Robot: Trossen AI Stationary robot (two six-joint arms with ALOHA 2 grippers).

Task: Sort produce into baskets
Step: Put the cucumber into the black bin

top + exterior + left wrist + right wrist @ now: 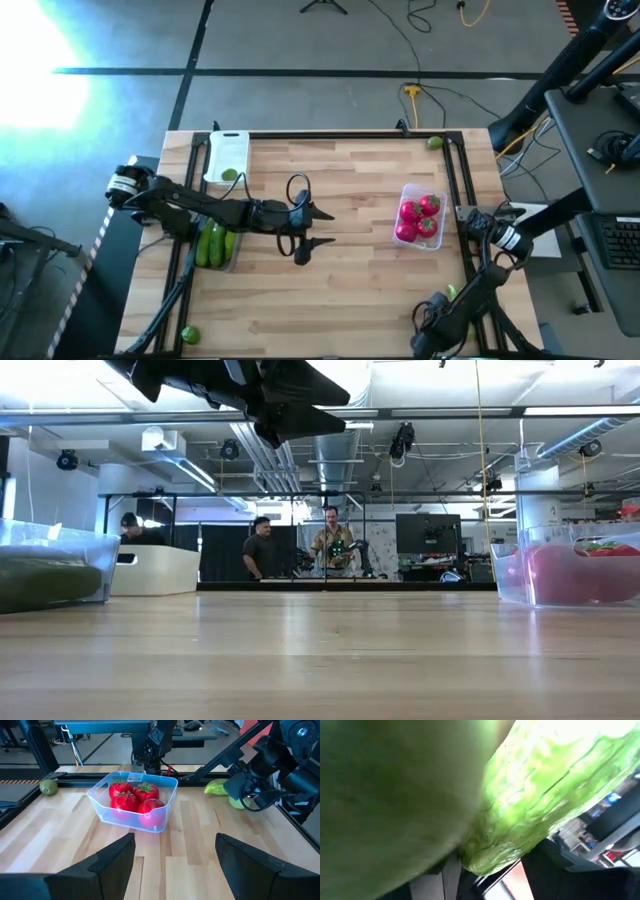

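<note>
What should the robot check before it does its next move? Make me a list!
1. Left gripper open and holding nothing: ok, it hangs over the middle of the table.
2. Tomatoes together in their clear tub: ok.
3. Cucumbers in the tub on the left side: ok.
4. All limes sorted: not ok. One lime sits in the white tray, but others lie loose at the near left corner and far right corner.
5. Right gripper's grip: it is holding something. Its camera is filled by something green.
</note>
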